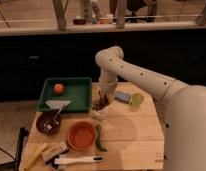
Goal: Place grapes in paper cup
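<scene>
The grapes (99, 105), a small dark reddish-brown bunch, sit at the mouth of the white paper cup (99, 114), which stands on the wooden table just right of the green tray. My gripper (102, 100) hangs straight down from the white arm, right over the grapes and the cup. The cup's lower part shows below the bunch.
A green tray (81, 93) holds a round orange fruit (58, 88) and a grey piece. A dark bowl with a spoon (48, 121), an orange bowl (81, 134), a green pepper (100, 138), a blue sponge (122, 97), a yellow-green cup (137, 100) and utensils at the front left lie on the table (131, 140).
</scene>
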